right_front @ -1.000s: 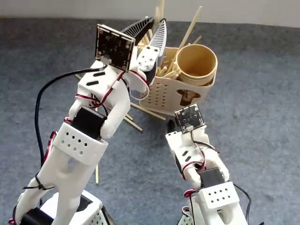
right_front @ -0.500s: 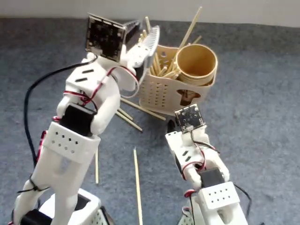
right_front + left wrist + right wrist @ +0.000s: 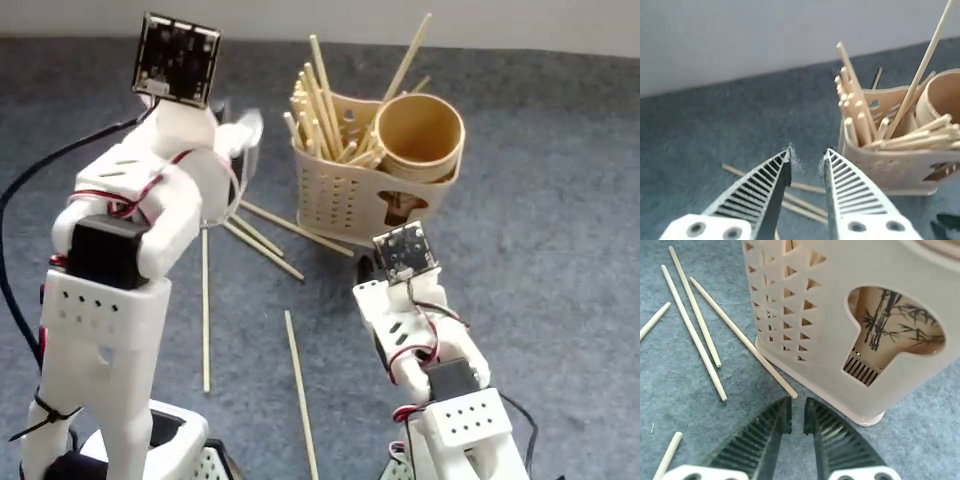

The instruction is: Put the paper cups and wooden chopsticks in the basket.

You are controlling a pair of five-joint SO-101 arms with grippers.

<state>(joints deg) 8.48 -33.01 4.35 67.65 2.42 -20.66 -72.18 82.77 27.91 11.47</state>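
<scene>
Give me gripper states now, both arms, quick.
Left gripper: open, holding nothing.
Right gripper: open by a narrow gap, holding nothing.

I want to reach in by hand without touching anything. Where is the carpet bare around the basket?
Bare carpet lies right of the basket, out to the high view's edge. It is crowded left of and in front of the basket: loose wooden chopsticks lie there, and two more lie farther forward.
</scene>
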